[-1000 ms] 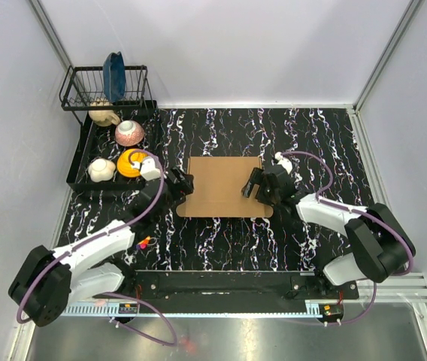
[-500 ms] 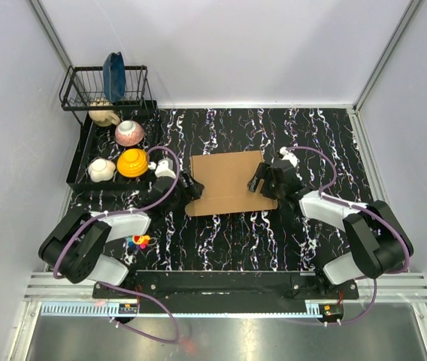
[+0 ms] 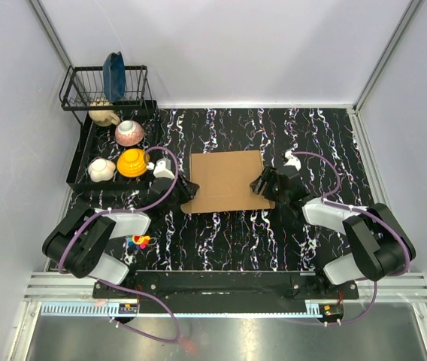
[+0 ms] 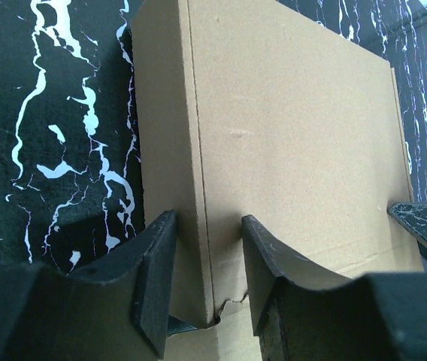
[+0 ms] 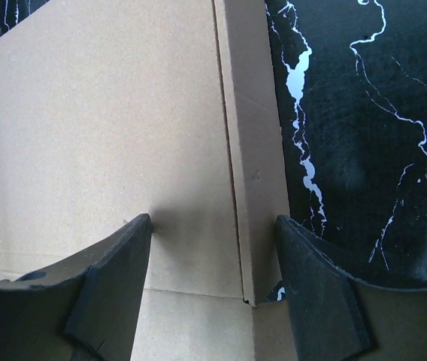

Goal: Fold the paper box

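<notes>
Black marbled desk (image 3: pixel 319 135) carries the paper box (image 3: pixel 227 182), lying flat. Within the last second, left fingers (image 4: pixel 157 278) and right fingers (image 5: pixel 116 278) reached its side creases, narrowing but still apart, gripping nothing. Flap-raising appears imminent.

We look down on a black tabletop (image 3: pixel 221 241) veined with white, spreading on every side of the left gripper (image 3: pixel 189 189) and the right gripper (image 3: pixel 262 183). Pale grey walls (image 3: pixel 236 45) stand beyond them and out to each side, with metal posts (image 3: pixel 52 34) at the far corners. Beyond the left gripper and to its left sits a black wire rack (image 3: pixel 78 75). The light is soft and even.
</notes>
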Robot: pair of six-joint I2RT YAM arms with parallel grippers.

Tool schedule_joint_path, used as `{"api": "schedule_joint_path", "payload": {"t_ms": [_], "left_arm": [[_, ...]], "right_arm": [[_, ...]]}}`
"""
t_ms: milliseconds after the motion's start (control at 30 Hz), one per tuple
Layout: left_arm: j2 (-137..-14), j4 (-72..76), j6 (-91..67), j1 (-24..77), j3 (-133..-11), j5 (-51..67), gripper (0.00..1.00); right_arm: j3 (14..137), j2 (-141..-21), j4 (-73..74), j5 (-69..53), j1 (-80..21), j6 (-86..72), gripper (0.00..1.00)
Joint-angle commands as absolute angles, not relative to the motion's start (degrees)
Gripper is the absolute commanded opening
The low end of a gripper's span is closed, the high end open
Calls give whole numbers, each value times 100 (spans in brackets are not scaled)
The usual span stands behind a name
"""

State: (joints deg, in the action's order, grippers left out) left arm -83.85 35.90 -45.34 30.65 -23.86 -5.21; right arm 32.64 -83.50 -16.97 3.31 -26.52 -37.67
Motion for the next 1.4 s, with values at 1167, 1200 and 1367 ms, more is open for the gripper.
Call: {"api": "schedule_joint_path", "payload": {"t_ms": [1167, 1200, 1367], "left_arm": [[-8184, 3270, -4245, 3041, -2461, -377, 59], [-7930, 3235, -4228, 3041, -2444, -465, 62], [-7077, 2339, -3982, 3041, -2750, -1054, 78]], "right_arm": [[2663, -7260, -1214, -220, -2356, -3551, 63], [2707, -7112, -1039, -176, -2355, -3525, 67], [3101, -6531, -370, 316, -2355, -3314, 85]]}}
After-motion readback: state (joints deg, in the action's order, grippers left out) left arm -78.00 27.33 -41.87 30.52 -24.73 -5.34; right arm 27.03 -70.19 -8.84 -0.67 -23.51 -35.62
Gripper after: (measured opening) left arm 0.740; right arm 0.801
